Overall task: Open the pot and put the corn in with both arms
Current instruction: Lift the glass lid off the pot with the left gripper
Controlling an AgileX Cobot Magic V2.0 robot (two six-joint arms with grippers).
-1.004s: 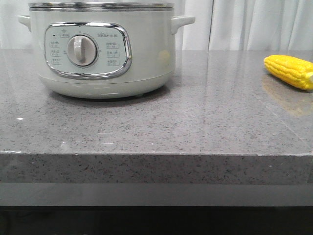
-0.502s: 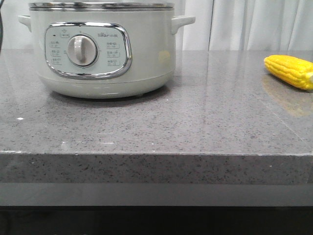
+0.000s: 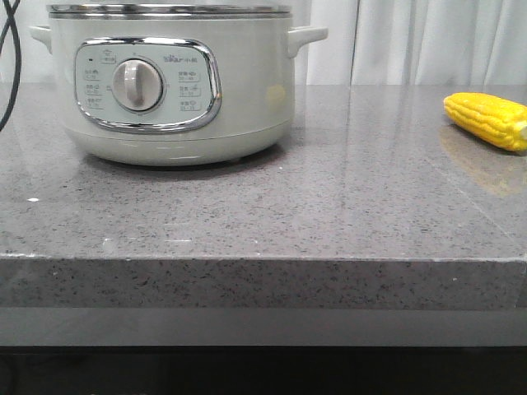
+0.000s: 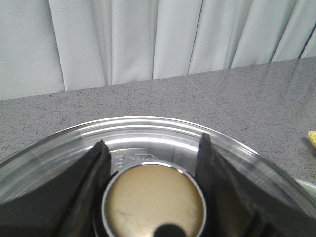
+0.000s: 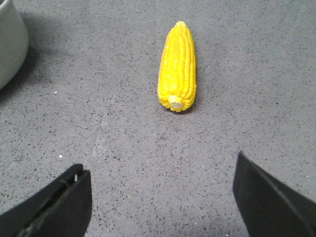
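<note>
The pale grey-green pot [image 3: 247, 90] stands at the table's back left with its dial facing me. Its glass lid [image 4: 59, 148] is on. My left gripper [image 4: 152, 145] sits over the lid, one dark finger against each side of the round brass-coloured lid knob [image 4: 154, 200], shut on it. The yellow corn [image 3: 487, 119] lies on the table at the far right. In the right wrist view the corn [image 5: 177, 66] lies ahead of my right gripper [image 5: 160, 163], which hangs open above bare table, nothing between its fingers. Neither gripper shows in the front view.
A black cable [image 3: 10, 49] hangs at the front view's upper left, beside the pot. White curtains [image 3: 412, 41] close off the back. The grey speckled table [image 3: 329, 206] ends in a front edge near me. The pot's side [image 5: 10, 44] shows in the right wrist view.
A black cable has come into the upper left of the front view. The pot and the corn have not moved.
</note>
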